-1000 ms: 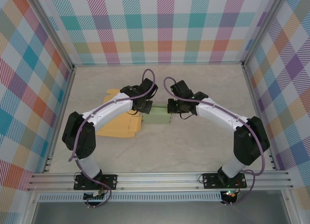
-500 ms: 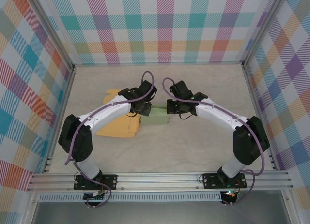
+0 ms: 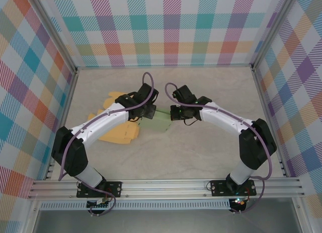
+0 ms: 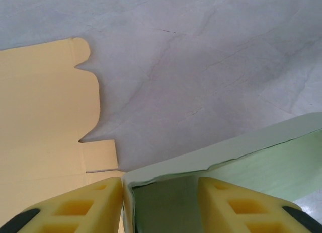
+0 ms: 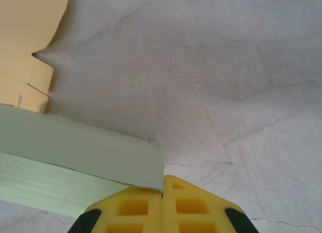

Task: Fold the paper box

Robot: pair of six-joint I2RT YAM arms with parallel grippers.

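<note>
Paper box [image 3: 162,121], pale green, partly formed, sits about mid-surface, a little toward the far edge, between the two arms. Flat yellow card sheet [image 3: 121,133] lies just beside it on the side of the left edge, apparently touching its corner. Left end effector [image 4: 160,188]: jaws apart, straddling one upright green wall; the wall edge sits close by one finger [image 4: 90,203], the other well clear, so nothing is clamped. Right end effector [image 5: 162,185]: pads pressed together, the box's end edge running straight into the seam, which reads as a pinch on thin paper. Step in hand, as judged: right holds the box steady while left re-places its bite on a wall. To do it well: keep the right pinch firm and level on the surface [image 3: 211,147], seat the wall deep between the left pads before closing, fold along the scored crease, and stay clear of the yellow sheet.
</note>
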